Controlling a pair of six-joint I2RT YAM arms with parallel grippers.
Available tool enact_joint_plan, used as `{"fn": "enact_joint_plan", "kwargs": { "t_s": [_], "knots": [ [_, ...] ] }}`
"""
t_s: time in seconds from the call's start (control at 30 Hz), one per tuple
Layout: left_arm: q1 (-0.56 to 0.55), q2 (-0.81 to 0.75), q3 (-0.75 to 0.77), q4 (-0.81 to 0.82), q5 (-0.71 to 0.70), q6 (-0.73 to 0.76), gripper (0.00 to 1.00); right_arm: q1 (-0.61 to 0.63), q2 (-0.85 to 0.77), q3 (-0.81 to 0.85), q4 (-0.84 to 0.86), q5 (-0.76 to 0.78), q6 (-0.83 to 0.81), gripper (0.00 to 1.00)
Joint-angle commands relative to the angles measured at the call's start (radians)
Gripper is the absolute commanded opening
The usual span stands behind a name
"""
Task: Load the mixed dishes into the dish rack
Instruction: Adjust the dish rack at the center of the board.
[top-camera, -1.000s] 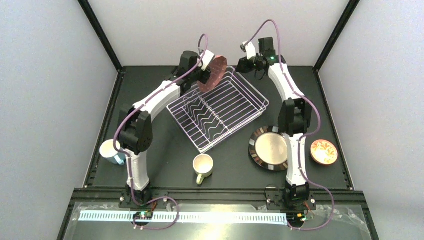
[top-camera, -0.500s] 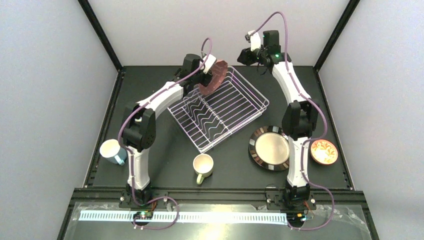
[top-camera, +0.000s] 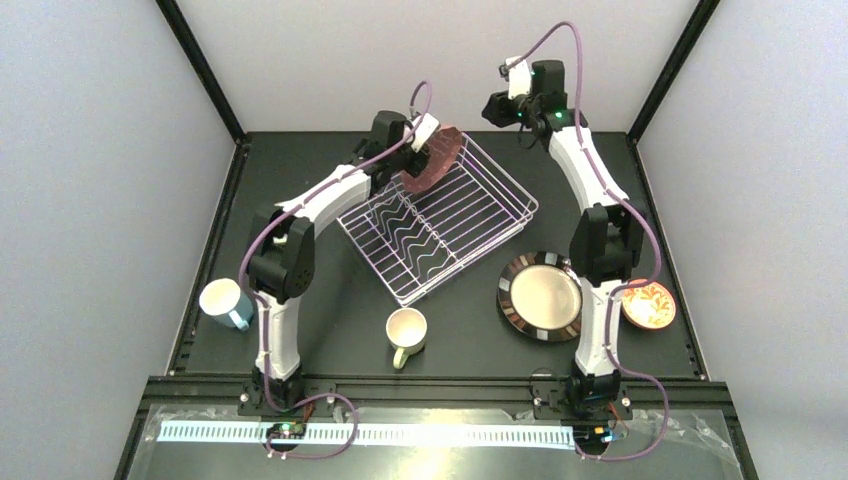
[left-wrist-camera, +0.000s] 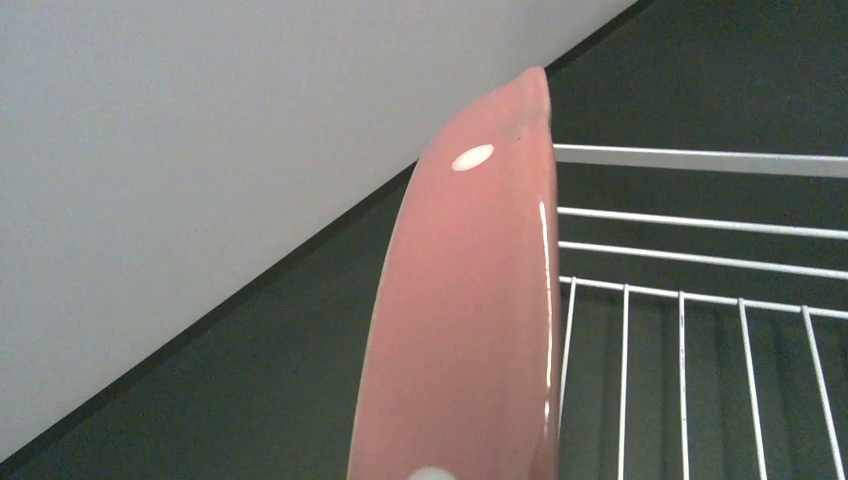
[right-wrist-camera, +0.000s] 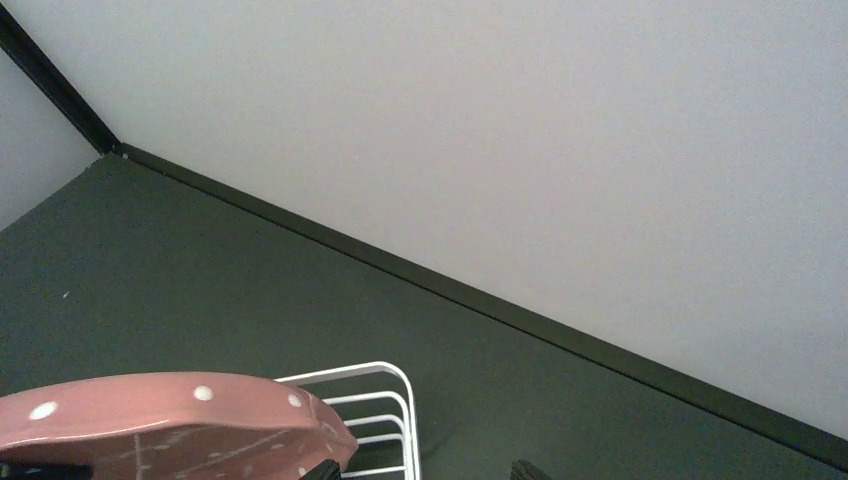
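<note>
**Pink plate poised at the rack's far corner**

Pink dotted plate (top-camera: 434, 160) stands tilted on edge, its rim clenched in the left tool (top-camera: 410, 157), at the far corner of the dish rack (top-camera: 505, 178). I can't tell whether it touches the wire. The zigzag prongs (top-camera: 400, 225) lie below that tool, nearer the arm bases. I'd square the plate upright, line its edge with a gap, lower gently, then release. The right tool (top-camera: 503, 108) hangs beyond the rack, fingers spread, empty.

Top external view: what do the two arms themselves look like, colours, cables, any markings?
The left arm and right arm alike: white link shells, bulky black joints, black bases. A purple cable loops along each. A small green light glows near the right wrist. No lettering is legible.
</note>
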Motion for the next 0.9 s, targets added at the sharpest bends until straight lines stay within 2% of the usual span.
{"fn": "enact_joint_plan", "kwargs": {
  "t_s": [0.0, 0.5, 0.87],
  "knots": [
    [-0.008, 0.011, 0.057, 0.114, 0.02, 0.047, 0.01, -0.004, -0.088, -0.055, 0.074, 0.014, 0.004, 0.98],
    [-0.018, 0.045, 0.054, 0.107, -0.008, 0.084, 0.01, -0.004, -0.159, -0.174, 0.145, 0.01, -0.016, 0.98],
    [-0.025, 0.071, 0.057, 0.045, -0.057, 0.033, 0.01, -0.005, -0.162, -0.193, 0.149, 0.011, -0.016, 0.98]
  ]
}}
